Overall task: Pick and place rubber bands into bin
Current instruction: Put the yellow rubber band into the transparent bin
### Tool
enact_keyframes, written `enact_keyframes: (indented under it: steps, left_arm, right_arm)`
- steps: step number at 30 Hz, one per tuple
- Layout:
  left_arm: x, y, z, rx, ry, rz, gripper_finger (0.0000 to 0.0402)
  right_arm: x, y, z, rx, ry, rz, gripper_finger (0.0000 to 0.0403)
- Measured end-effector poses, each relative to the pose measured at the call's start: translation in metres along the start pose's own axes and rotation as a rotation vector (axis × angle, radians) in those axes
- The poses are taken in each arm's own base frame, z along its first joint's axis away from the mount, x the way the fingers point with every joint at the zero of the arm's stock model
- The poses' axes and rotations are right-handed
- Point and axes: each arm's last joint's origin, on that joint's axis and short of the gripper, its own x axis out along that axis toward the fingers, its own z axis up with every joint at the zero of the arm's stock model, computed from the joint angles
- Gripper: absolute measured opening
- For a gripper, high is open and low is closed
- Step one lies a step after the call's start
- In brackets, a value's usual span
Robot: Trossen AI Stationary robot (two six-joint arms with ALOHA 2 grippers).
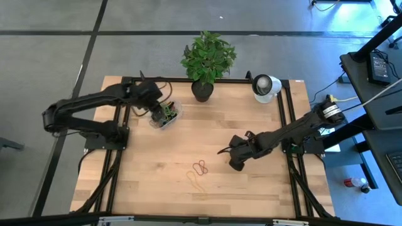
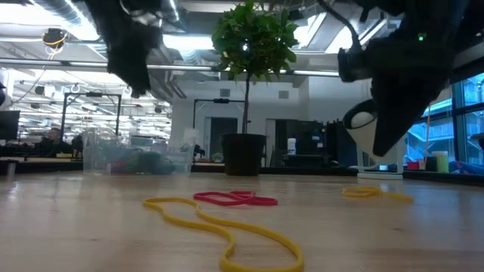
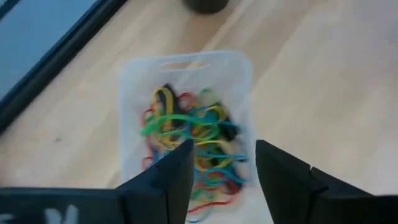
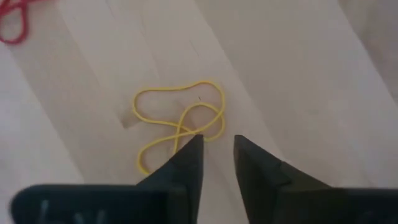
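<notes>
Many tangled rubber bands fill the clear bin — both end effectors part-open, empty.

Left gripper hangs with jaws parted; right gripper reaches low (jaws slightly apart).

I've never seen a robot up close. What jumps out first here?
The clear bin near the table's far left, stuffed with a bright tangle of bands, with the left hand open right above it. Mid-table, the right hand is open just above a yellow band, a red band lying nearby.
</notes>
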Motion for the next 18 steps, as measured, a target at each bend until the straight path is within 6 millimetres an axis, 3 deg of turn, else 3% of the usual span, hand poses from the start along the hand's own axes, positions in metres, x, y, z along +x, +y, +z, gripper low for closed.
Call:
enact_keyframes:
  steps: [6, 10, 13, 18]
  left_arm:
    - [-0.036, -0.012, -0.015, -0.056, -0.129, -0.099, 0.0145]
    - [-0.052, -0.025, -0.027, -0.031, -0.194, -0.155, 0.0121]
    - [-0.056, -0.034, -0.040, 0.017, -0.240, -0.211, 0.0093]
    - [-0.050, -0.044, -0.066, 0.098, -0.306, -0.355, 0.0017]
  right_arm:
    - [0.026, 0.009, -0.001, -0.056, 0.009, -0.009, 0.0144]
    - [0.043, 0.015, -0.004, -0.067, 0.054, 0.008, 0.0152]
    - [0.053, 0.017, -0.007, -0.063, 0.089, -0.007, 0.0123]
    - [0.053, 0.021, -0.009, -0.051, 0.074, 0.012, 0.0017]
